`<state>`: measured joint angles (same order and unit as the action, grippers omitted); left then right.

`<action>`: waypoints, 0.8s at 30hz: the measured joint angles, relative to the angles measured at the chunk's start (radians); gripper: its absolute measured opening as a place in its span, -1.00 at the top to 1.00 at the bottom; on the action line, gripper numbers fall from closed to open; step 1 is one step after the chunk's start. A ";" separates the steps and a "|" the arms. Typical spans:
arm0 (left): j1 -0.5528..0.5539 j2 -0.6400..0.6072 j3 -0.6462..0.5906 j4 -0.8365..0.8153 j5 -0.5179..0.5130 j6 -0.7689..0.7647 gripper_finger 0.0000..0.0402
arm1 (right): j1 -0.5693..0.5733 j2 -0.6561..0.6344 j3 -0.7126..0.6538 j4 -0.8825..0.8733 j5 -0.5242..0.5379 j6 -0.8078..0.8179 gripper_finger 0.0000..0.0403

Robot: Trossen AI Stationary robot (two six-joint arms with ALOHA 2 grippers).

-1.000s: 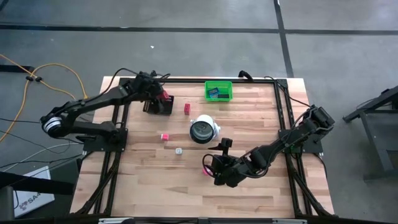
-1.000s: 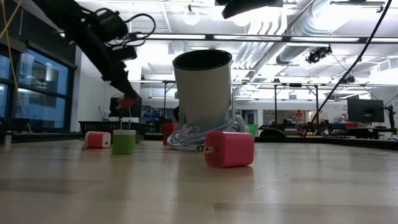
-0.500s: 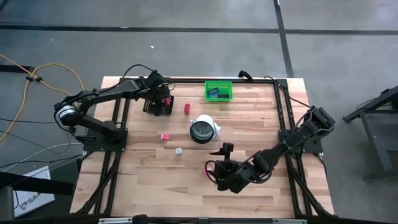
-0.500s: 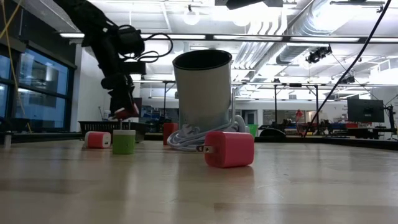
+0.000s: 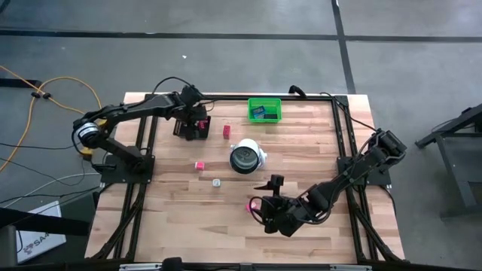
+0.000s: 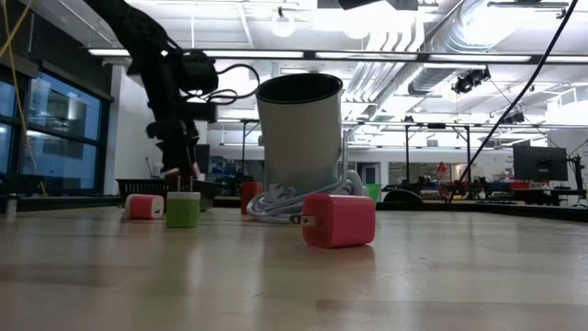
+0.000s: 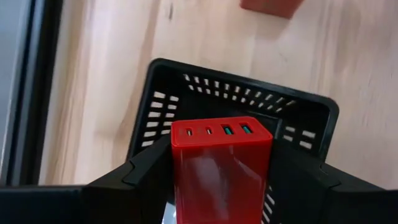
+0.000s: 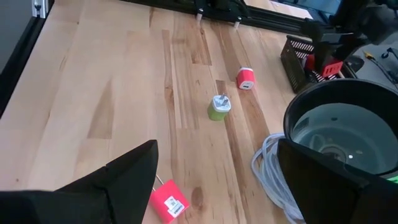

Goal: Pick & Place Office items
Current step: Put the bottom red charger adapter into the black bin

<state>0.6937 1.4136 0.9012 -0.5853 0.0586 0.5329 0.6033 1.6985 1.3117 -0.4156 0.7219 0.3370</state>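
I have the left gripper over the black mesh tray at the far left of the surface, jaws clamped on a red charger block. In the left wrist view the block sits upright between the jaws, its row of ports facing the camera, with the tray's perforated walls directly behind it. From the low view I see the gripper hanging just above the tray's rim; whether the block touches the tray yet I cannot tell.

My right gripper is well above the near middle of the surface, jaws spread wide with nothing between them. A pink charger block lies below it; in the right wrist view that block rests flat on the wood between the two fingers.

Elsewhere on the surface: a second pink block, a small green block with silvery prongs near it, and a red block just right of the tray. The white round canister with its coiled white cable stands in the middle. The green bin at the far edge holds a few blue flat pieces.
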 joint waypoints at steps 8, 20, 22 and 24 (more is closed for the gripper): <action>0.000 0.070 0.000 -0.024 0.002 0.056 -0.10 | 0.000 0.000 0.000 0.000 0.000 0.007 -0.57; -0.001 0.089 -0.001 -0.070 0.001 0.081 -0.10 | 0.000 0.000 0.000 0.000 0.000 0.007 -0.57; -0.001 0.089 -0.001 -0.090 0.001 0.081 -0.10 | 0.000 0.000 0.000 0.000 0.000 0.007 -0.57; -0.001 0.089 -0.001 -0.099 0.000 0.081 -0.10 | 0.000 0.000 0.000 0.000 0.000 0.007 -0.57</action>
<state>0.6930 1.5024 0.9005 -0.6841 0.0589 0.6144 0.6029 1.6985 1.3117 -0.4156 0.7219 0.3443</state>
